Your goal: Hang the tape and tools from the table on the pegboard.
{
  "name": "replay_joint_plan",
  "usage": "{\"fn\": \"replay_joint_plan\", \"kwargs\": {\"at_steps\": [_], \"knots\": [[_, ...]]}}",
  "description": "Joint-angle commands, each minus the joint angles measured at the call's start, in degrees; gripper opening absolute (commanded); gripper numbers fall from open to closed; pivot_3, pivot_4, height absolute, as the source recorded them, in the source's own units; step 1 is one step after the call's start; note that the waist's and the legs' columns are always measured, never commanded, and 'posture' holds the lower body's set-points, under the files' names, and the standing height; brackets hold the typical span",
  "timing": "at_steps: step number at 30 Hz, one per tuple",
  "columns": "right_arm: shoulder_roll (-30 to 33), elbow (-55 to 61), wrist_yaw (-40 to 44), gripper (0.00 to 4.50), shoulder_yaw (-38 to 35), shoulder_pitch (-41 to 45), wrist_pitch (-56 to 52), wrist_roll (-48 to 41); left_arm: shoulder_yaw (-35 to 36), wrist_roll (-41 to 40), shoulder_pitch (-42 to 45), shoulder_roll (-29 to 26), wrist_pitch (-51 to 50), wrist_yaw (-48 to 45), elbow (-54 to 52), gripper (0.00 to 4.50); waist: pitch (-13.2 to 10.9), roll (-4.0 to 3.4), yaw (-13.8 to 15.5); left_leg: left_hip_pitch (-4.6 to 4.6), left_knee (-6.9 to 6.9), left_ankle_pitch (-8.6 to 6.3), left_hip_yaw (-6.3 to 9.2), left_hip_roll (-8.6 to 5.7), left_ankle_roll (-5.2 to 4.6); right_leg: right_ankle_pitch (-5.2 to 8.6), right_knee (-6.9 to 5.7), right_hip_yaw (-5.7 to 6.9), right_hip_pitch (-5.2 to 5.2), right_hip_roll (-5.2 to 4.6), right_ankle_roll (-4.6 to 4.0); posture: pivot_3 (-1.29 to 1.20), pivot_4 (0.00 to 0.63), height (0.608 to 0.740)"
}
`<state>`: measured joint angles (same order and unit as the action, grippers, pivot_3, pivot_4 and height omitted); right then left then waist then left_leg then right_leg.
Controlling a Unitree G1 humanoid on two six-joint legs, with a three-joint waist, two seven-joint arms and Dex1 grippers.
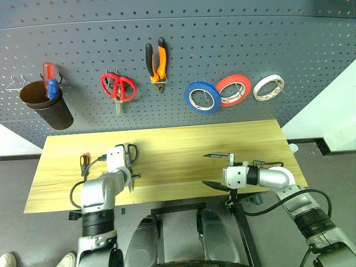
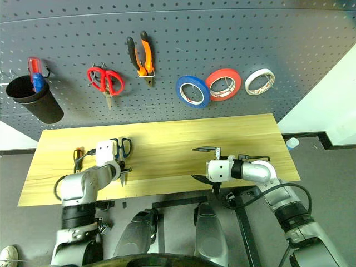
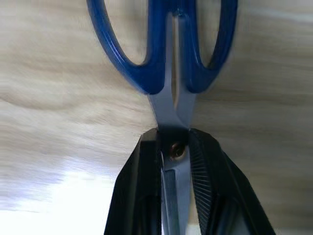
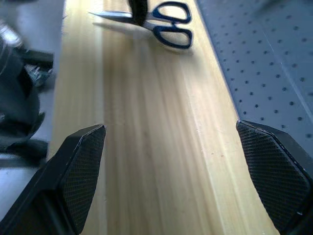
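Observation:
My left gripper (image 1: 131, 177) is shut on the steel scissors (image 1: 131, 153) with dark blue handles, clamping the blades at the pivot (image 3: 173, 149). The scissors are low over the left part of the table (image 1: 178, 142); I cannot tell whether they touch it. An orange-and-black screwdriver (image 1: 84, 163) lies on the table just left of that hand. My right gripper (image 1: 210, 170) hovers open over the table's right half, nothing between its fingers (image 4: 83, 166). On the pegboard (image 1: 239, 39) hang the orange-and-black pliers (image 1: 157, 61) and the blue tape (image 1: 201, 97).
Red-handled scissors (image 1: 118, 87), a red roll (image 1: 233, 90) and a white roll (image 1: 268, 88) also hang on the board. A black cup (image 1: 47, 105) at the far left holds a red-and-blue screwdriver (image 1: 50, 83). Bare hooks (image 1: 15, 83) stick out beside the cup.

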<state>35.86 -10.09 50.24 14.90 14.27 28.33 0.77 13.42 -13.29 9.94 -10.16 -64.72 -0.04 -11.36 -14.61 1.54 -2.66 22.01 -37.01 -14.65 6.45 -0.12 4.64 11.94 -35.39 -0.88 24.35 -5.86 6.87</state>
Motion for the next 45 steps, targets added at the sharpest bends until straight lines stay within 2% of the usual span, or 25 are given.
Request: {"fn": "replay_joint_plan", "kwargs": {"at_steps": [1,4,7,15,20,25,31,45], "knots": [[-1.9,5.6,0.0,4.50,-2.9,1.9,-3.9,-6.7,0.3,-2.1,-5.4,-5.4,7.9,-8.6,-6.8,0.62,0.0,-0.02,0.1,0.00,-0.01,0.00,-0.01,0.00,0.00,0.00,0.00,-0.01,0.00,0.00,-0.01,-0.02,0.162,0.733],[-2.8,9.5,2.8,4.50,-3.9,2.8,-10.4,-13.8,1.8,-2.8,-10.2,-9.9,14.7,-14.1,-8.1,0.62,0.1,-0.02,0.5,0.04,-0.03,0.00,-0.03,0.00,0.01,0.00,0.06,-0.03,0.00,0.00,-0.14,-0.01,0.160,0.733],[-2.8,12.9,5.3,4.50,-4.7,3.7,-16.7,-19.2,3.4,-3.8,-12.4,-11.6,21.7,-18.0,-8.5,0.62,0.2,0.01,1.0,0.06,-0.05,0.00,-0.02,0.00,0.00,0.04,0.09,-0.03,-0.01,-0.01,-0.31,0.00,0.158,0.733],[-1.9,18.9,8.7,4.50,-7.0,4.6,-28.3,-26.9,5.4,-8.8,-15.5,-11.5,33.7,-25.9,-12.4,0.62,0.5,-0.04,1.9,0.09,-0.06,0.00,-0.03,0.00,-0.01,0.02,0.15,-0.02,-0.01,0.00,-0.37,-0.01,0.149,0.733],[-2.2,20.9,9.8,4.50,-11.6,5.0,-36.7,-35.2,7.7,-12.4,-16.6,-11.5,40.6,-30.0,-12.2,0.62,0.6,-0.05,1.8,0.09,-0.08,0.00,-0.06,0.00,-0.02,0.01,0.15,-0.02,0.00,0.00,-0.38,-0.02,0.146,0.733],[-2.5,23.4,10.3,4.50,-15.3,6.3,-44.8,-43.9,11.4,-20.0,-16.2,-10.6,44.4,-34.1,-12.0,0.62,0.7,-0.06,1.7,0.09,-0.08,0.00,-0.08,0.00,-0.02,0.01,0.15,-0.02,-0.01,0.00,-0.38,-0.02,0.141,0.733],[-2.9,23.6,11.0,4.50,-15.5,6.7,-45.8,-43.3,14.5,-25.2,-13.4,-11.6,46.6,-35.5,-10.3,0.62,1.3,-0.05,1.9,0.09,-0.09,0.00,-0.08,0.00,-0.03,-0.01,0.15,-0.02,-0.01,0.00,-0.36,-0.02,0.133,0.733],[-3.4,24.2,11.2,4.50,-15.2,5.5,-45.7,-40.5,8.3,-18.8,-2.1,-15.7,48.4,-35.0,3.1,0.62,2.2,-0.07,1.7,0.07,-0.10,0.00,-0.10,0.00,-0.03,-0.09,0.14,-0.03,-0.01,0.02,-0.22,-0.03,0.120,0.733]]}}
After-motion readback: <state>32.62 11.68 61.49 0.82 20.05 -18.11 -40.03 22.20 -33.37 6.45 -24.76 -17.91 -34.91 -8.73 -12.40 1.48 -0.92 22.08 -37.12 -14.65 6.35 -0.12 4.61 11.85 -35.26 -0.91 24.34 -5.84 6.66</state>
